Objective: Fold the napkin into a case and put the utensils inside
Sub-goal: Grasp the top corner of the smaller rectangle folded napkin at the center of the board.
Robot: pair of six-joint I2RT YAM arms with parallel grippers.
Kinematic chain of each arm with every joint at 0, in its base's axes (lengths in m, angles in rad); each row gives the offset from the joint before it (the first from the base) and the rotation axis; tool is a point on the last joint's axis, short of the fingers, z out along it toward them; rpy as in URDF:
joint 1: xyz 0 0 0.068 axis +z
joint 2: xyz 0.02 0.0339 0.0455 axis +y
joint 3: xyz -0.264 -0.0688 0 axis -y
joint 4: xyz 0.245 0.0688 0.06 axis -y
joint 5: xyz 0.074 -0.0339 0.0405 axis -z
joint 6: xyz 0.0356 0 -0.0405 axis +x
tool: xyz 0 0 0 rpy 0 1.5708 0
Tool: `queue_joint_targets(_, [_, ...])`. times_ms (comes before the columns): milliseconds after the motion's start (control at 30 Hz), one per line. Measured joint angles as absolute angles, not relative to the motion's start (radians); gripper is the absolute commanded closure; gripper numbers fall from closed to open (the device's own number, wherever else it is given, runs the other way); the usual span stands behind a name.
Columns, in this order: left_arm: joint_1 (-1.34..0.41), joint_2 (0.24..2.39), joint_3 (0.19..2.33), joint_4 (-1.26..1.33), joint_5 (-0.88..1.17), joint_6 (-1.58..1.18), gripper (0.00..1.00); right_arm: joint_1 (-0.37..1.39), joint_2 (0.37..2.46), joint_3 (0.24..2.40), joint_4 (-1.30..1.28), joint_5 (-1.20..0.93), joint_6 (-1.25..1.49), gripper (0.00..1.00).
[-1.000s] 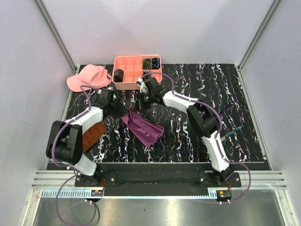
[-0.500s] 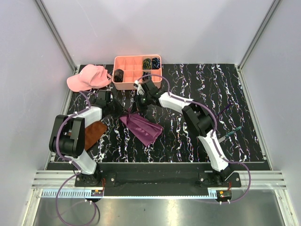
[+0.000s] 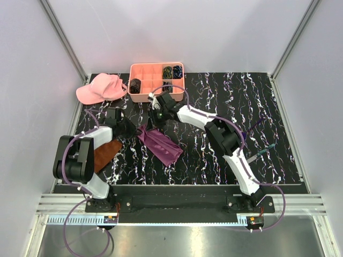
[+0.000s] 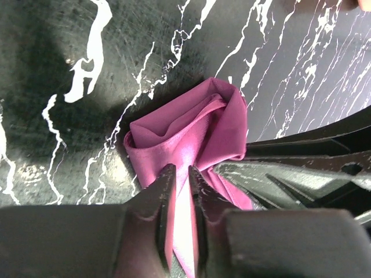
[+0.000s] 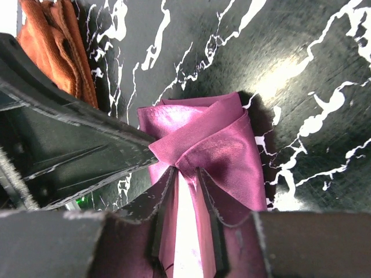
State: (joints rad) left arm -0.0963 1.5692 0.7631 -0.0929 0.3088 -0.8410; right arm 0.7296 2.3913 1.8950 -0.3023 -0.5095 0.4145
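One crumpled napkin (image 3: 161,144) lies on the desk (image 3: 257,107), left of centre. Left tool (image 4: 181,172) pinches a fold of it tight; right tool (image 5: 185,172) straddles another fold, jaws slightly apart, and whether it's clamped or loose, can't tell. Brown cloth (image 3: 104,152) lies just left.

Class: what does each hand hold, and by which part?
The left hand pinches the napkin by its bunched end. The right hand straddles the same end; its grip is uncertain.
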Motion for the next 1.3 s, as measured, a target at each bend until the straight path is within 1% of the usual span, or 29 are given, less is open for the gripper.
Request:
queue_joint_targets(133, [-0.097, 1.6, 0.764, -0.075, 0.315, -0.842, 0.86, 0.738, 2.392, 1.895, -0.315, -0.492, 0.403, 0.68])
queue_joint_targets(267, [-0.097, 1.608, 0.764, -0.072, 0.315, -0.843, 0.87, 0.742, 2.393, 1.904, -0.322, -0.482, 0.395, 0.59])
queue_joint_targets(333, [-0.097, 1.608, 0.764, -0.069, 0.315, -0.843, 0.87, 0.743, 2.394, 1.91, -0.323, -0.479, 0.392, 0.57])
queue_joint_targets(400, [-0.097, 1.608, 0.764, -0.066, 0.315, -0.843, 0.88, 0.743, 2.395, 1.915, -0.323, -0.475, 0.389, 0.52])
queue_joint_targets(500, [-0.097, 1.608, 0.764, -0.061, 0.316, -0.843, 0.88, 0.746, 2.401, 1.925, -0.324, -0.469, 0.386, 0.49])
queue_joint_targets(633, [-0.097, 1.608, 0.764, -0.058, 0.316, -0.843, 0.88, 0.754, 2.407, 1.934, -0.329, -0.457, 0.385, 0.48])
queue_joint_targets(767, [-0.097, 1.608, 0.764, -0.058, 0.316, -0.843, 0.89, 0.761, 2.417, 1.96, -0.346, -0.431, 0.385, 0.5])
queue_joint_targets(1000, [-0.097, 1.608, 0.764, -0.058, 0.315, -0.843, 0.89, 0.765, 2.425, 1.993, -0.358, -0.389, 0.386, 0.62])
queue_joint_targets(1033, [-0.097, 1.608, 0.764, -0.057, 0.315, -0.843, 0.89, 0.765, 2.425, 1.995, -0.358, -0.381, 0.386, 0.65])
queue_joint_targets(1067, [-0.097, 1.608, 0.764, -0.057, 0.315, -0.843, 0.89, 0.765, 2.425, 1.996, -0.361, -0.377, 0.386, 0.72])
queue_joint_targets(1133, [-0.097, 1.608, 0.763, -0.057, 0.316, -0.843, 0.9, 0.765, 2.428, 2.0, -0.366, -0.37, 0.386, 0.76])
queue_joint_targets(1167, [-0.097, 1.608, 0.763, -0.057, 0.315, -0.843, 0.9, 0.765, 2.433, 2.005, -0.366, -0.365, 0.388, 0.81])
queue_joint_targets(1267, [-0.097, 1.608, 0.763, -0.058, 0.315, -0.843, 0.9, 0.765, 2.443, 2.01, -0.366, -0.356, 0.391, 0.91])
queue_joint_targets(1300, [-0.097, 1.608, 0.763, -0.058, 0.315, -0.842, 0.9, 0.765, 2.445, 2.01, -0.366, -0.355, 0.391, 0.98])
